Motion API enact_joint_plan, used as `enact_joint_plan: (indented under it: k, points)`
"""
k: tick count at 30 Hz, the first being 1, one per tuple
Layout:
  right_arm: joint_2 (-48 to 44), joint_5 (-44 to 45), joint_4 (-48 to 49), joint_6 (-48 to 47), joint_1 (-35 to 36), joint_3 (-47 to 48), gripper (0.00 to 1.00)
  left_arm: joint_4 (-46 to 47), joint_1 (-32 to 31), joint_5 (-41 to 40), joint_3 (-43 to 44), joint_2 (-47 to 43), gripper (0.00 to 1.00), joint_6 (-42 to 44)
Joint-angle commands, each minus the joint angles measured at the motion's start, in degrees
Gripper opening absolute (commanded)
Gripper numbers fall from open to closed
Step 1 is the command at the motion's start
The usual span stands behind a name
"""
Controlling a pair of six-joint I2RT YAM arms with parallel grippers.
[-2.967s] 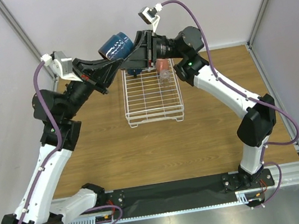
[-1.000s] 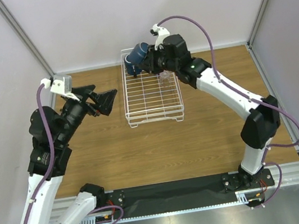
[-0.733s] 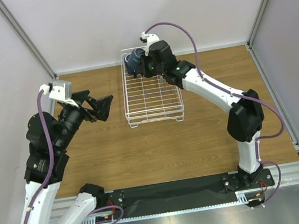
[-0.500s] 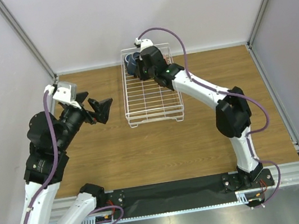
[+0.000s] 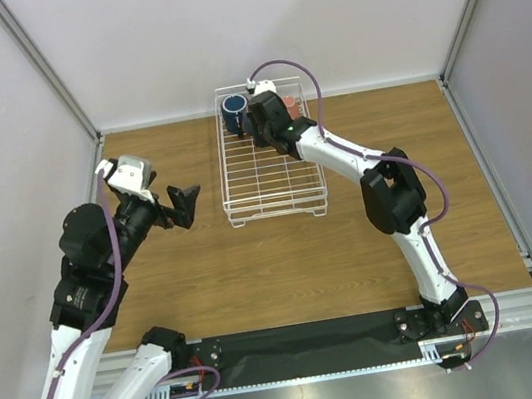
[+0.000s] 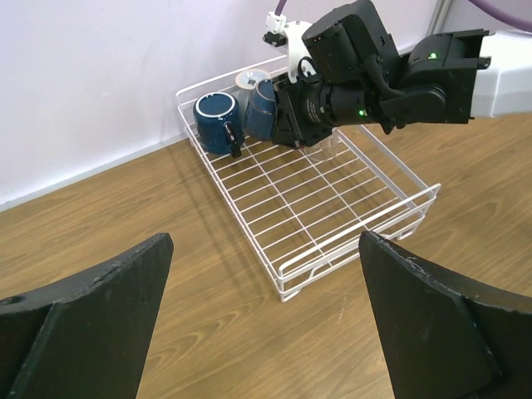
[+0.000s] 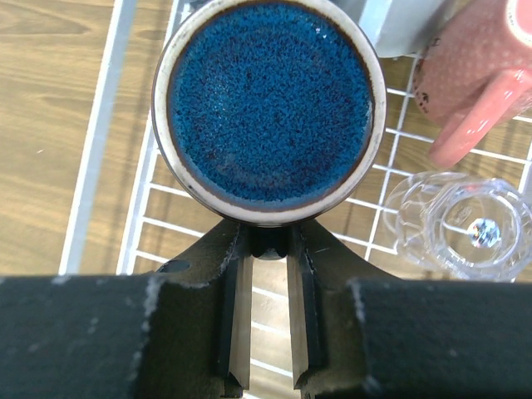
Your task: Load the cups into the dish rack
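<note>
We judge the loading all but finished. The large navy mug [image 7: 270,112] stands mouth-up in the far left corner of the dish rack [image 6: 316,199], and the right fingers [image 7: 235,316] sit close together, pinching a dark part of the small dark blue cup beside it just under the rim, which we take for the handle. Close around it in the rack are the salmon-pink cup [image 7: 474,75], the clear glass tumbler [image 7: 465,224] and the light grey mug [image 7: 403,21]. The left wrist view shows a small dark blue cup [image 6: 263,108] just beside the navy mug. No cup shows on the tabletop [image 5: 256,262]. The left fingers [image 6: 91,324] are spread wide and empty, well apart from the rack. All that seems left is letting go of the small blue cup and drawing the right arm away.
</note>
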Motion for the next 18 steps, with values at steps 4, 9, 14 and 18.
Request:
enact_joint_plan:
  k: [4,9,14,18]
  points:
    - [1.26,2.99,2.01,0.36,-0.59,4.94,0.00,1.61,0.40,-2.06,-0.78,-0.17,1.00,2.93]
    - [1.70,2.72,1.75,1.15,-0.67,4.42,0.00,1.78,0.40,-2.42,-1.21,0.09,1.00,3.02]
    - [2.14,2.28,1.57,1.32,-0.94,4.07,0.00,1.78,0.40,-3.29,-1.48,0.27,1.00,3.10]
    - [2.75,2.02,1.48,1.76,-1.11,3.89,0.00,2.22,0.40,-3.12,-1.66,0.45,1.00,2.67]
